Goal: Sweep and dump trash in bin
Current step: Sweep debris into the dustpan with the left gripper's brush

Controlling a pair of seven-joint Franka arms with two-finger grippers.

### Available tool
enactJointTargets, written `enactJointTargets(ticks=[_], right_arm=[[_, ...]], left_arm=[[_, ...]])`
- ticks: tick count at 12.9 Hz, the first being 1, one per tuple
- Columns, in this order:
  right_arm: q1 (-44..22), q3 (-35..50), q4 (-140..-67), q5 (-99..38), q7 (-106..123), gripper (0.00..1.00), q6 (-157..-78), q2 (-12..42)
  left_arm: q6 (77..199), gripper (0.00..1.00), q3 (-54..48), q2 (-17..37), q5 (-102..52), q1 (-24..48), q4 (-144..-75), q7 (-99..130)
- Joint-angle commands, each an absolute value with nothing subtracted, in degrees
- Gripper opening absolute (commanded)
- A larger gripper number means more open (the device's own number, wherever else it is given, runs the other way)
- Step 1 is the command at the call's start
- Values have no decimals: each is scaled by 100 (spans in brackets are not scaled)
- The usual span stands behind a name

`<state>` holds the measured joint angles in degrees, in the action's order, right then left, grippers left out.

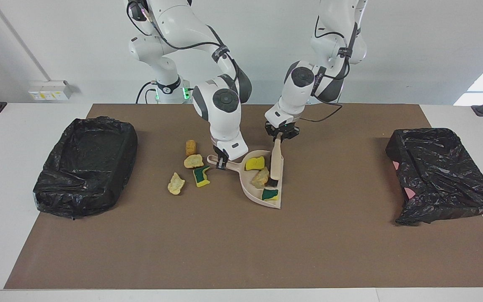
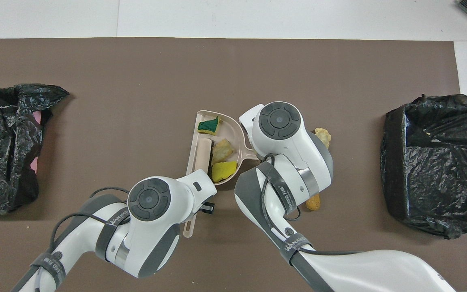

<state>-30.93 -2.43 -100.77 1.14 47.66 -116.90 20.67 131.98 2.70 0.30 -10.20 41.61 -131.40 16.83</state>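
Trash scraps lie in two groups at mid-table: three sit in the beige plastic dustpan [image 1: 266,178], namely a yellow sponge piece [image 1: 255,163], a tan crumbly lump [image 1: 260,178] and a green-and-yellow sponge piece [image 1: 270,194]. Four more rest on the brown mat [image 1: 241,251] beside the pan, toward the right arm's end: a tan lump [image 1: 190,147], a yellowish lump [image 1: 193,161], a green-yellow sponge [image 1: 201,175] and a pale yellow lump [image 1: 176,183].

We grip the dustpan's handle [image 1: 223,163] with our right gripper [image 1: 221,162], its fingers closed on it. Our left gripper [image 1: 282,135] clamps the beige brush [image 1: 275,161] by the handle, the bristles down inside the pan.

We judge that we are partway through sweeping. To do this well, we should keep the pan's lip flat on the mat so nothing slips under, lift the brush clear over the pan wall, and draw the loose scraps in with short strokes, taking the nearest sponge first. A tilted pan could spill what is already gathered. Two black-bagged bins [image 1: 84,165] [image 1: 438,174] wait at either end of the table.
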Motion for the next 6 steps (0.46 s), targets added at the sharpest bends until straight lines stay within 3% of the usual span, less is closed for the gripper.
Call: enactJointTargets(ticks=[1, 6], right_arm=[[-3085, -202, -10081, 97, 4500, 0, -11804, 2101], [-3085, -202, -10072, 97, 4500, 0, -11777, 2101]], left_arm=[[12844, 0, 413, 71, -1134, 4255, -12815, 1530], [11725, 0, 457, -201, -1063, 3377, -12287, 1756]])
